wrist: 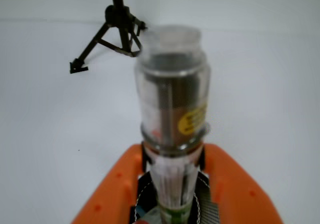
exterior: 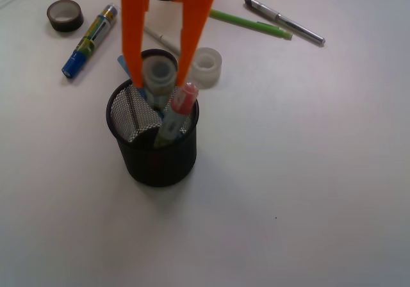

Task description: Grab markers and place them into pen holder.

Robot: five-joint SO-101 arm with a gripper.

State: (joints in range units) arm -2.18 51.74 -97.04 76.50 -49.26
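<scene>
**Orange claw over the mesh cup, marker between its fingers**

The white worktop (exterior: 307,191) carries everything. The orange plastic claw (exterior: 159,82) comes down from the top edge in the front view, its two long fingers (exterior: 133,37) spread a little and reaching to the back rim of the round black wire-mesh pen holder (exterior: 154,152). Between them stands a thick marker with a clear grey cap (exterior: 159,74), upright, its lower part inside the cup; the fingers lie close along both sides of it, but whether they press on it cannot be told. In the wrist view this marker (wrist: 172,114) fills the middle, silver-grey barrel under a clear cap, with a round yellow sticker whose print is too blurred to read.

A second marker with a red-orange end (exterior: 179,111) leans inside the holder, tip up against the right rim. The third marker, blue-ended with a yellow and green label (exterior: 90,40), lies on the worktop well to the upper left; its writing is illegible.

Behind the cup sit a translucent white tape roll (exterior: 207,66), a dark tape roll (exterior: 65,15), a thin green pen (exterior: 250,24) and a silver pen (exterior: 285,22). A black tripod (wrist: 112,29) stands in the wrist view.
</scene>
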